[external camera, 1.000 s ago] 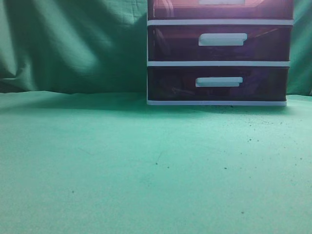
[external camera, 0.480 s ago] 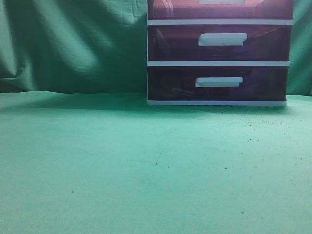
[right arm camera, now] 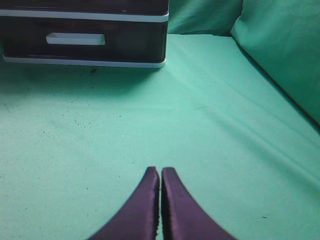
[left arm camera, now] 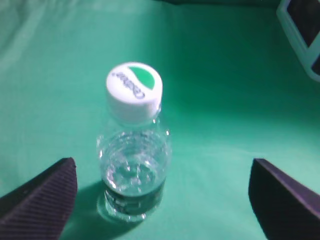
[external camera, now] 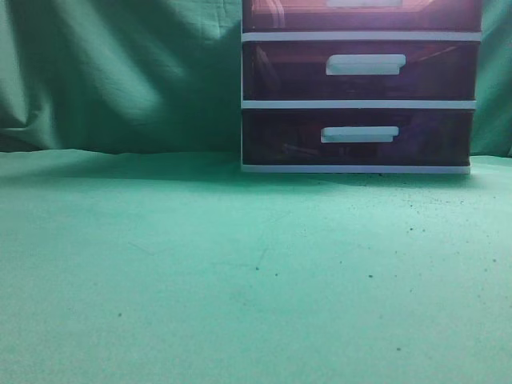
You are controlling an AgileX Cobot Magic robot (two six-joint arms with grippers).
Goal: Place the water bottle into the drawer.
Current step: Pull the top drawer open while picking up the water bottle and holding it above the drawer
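Left wrist cam: the water bottle (left arm camera: 132, 145) is standing upright on the green desk (left arm camera: 225, 125), white cap w/ green logo facing up at us, clear water showing inside. The left claw (left arm camera: 162, 195) is sitting wide open, nothing in it; its left finger (left arm camera: 40, 200) is showing at the bottom-left corner, the right finger (left arm camera: 285, 200) at the bottom-right. The bottle is standing between them but off-centre, much nearer the left finger, not touching either one, & a bit ahead of the tips. A corner of the white-framed drawer unit (left arm camera: 300, 37) is peeking in at the top right, well apart from the bottle. Over on the right wrist cam, the right claw (right arm camera: 160, 200) is pressed closed, fingers meeting w/ only a hairline between, holding nothing, pointing over bare cloth toward the unit. In the exterior view, the unit is standing at the back right against the green backdrop; the drawer (external camera: 360, 14), topmost of three, is sitting flush w/ the frame, mostly cut off by the frame's top edge. Neither arm nor the bottle is showing in that view.
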